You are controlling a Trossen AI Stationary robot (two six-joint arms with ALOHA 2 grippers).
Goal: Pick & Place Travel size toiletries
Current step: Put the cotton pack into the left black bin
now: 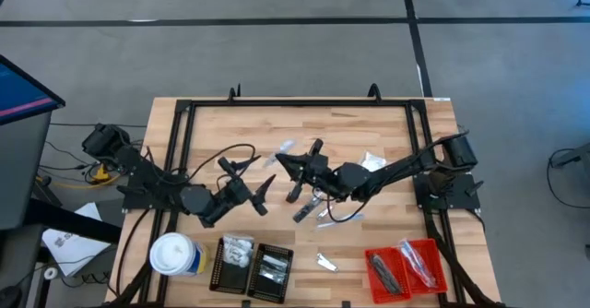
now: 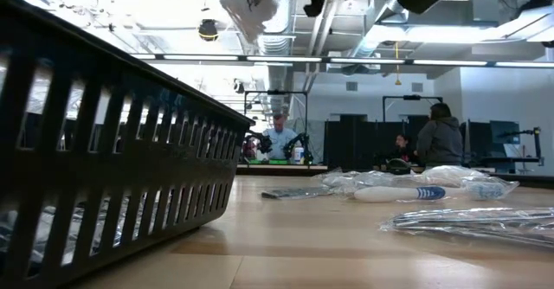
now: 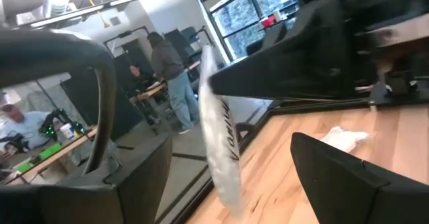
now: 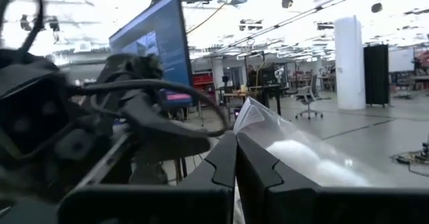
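a: what is the bench [image 1: 369,128] like?

b: it is light wood with a dark frame on a grey floor. from low down you see a big room with lights, and people at desks far back.

a: where are the arms?

b: both meet over the middle. the right tool [image 1: 281,159] is clenched on a clear packet [image 1: 285,147]. the left tool [image 1: 244,174] is just beside it, fingers spread, holding nothing.

a: is there room?

b: yes, bare wood lies along the far edge. the near edge holds a white-topped canister [image 1: 174,254], two black trays [image 1: 253,267] and two red trays [image 1: 406,266].

a: what shows only from low down?

b: a white and blue stick [image 2: 400,193] among clear wrappers [image 2: 472,222].
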